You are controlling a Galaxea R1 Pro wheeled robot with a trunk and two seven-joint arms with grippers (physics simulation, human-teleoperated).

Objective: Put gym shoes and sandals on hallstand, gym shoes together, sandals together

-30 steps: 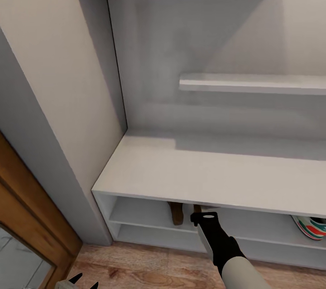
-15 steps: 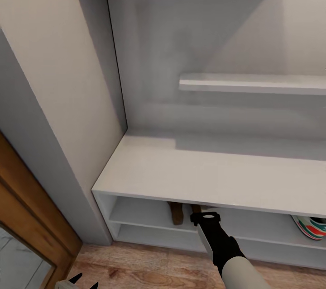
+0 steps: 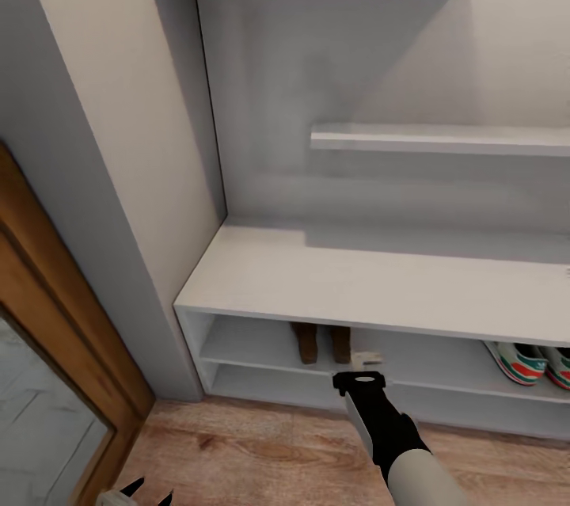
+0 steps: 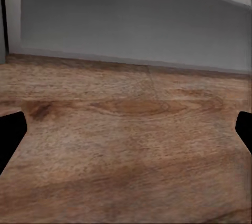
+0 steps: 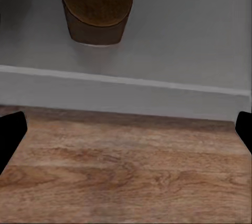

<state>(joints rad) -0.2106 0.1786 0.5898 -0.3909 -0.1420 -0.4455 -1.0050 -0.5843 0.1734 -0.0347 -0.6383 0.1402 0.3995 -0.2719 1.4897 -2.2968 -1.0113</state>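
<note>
Seemingly finished, both sandals (image 3: 322,343) and gym shoes (image 3: 529,363) sit paired on the hallstand (image 3: 380,292), both grippers' fingers apart and empty.

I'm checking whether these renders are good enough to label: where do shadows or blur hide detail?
Head view: the bench top shades the hallstand shelf, so the sandals look dim, while the gym shoes read clearly, cut by the frame edge. Right wrist view: one sandal is soft-edged, cropped at the frame edge. Left wrist view: the corridor floor grain is smeared.
</note>
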